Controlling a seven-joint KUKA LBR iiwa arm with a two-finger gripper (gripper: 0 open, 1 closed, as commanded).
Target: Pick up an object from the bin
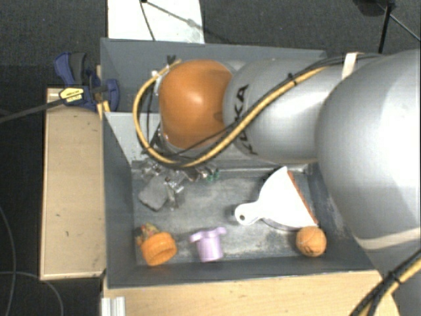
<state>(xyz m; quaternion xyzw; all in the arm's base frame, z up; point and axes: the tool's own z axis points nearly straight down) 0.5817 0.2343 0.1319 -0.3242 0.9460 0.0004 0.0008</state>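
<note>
My gripper [172,188] hangs below the orange wrist cover, at the back left of the bin. Its metal fingers reach down right beside a small grey block [150,196] that lies on the bin floor at the left. Whether the block is between the fingers I cannot tell. Along the front wall lie an orange round piece with a brownish top [156,247] and a lilac spool-shaped cup [209,243].
A white scoop with a short handle [276,203] lies right of centre, partly over an orange-edged flat thing [305,203]. An orange ball [310,241] sits at the front right. The big silver arm covers the bin's right and back.
</note>
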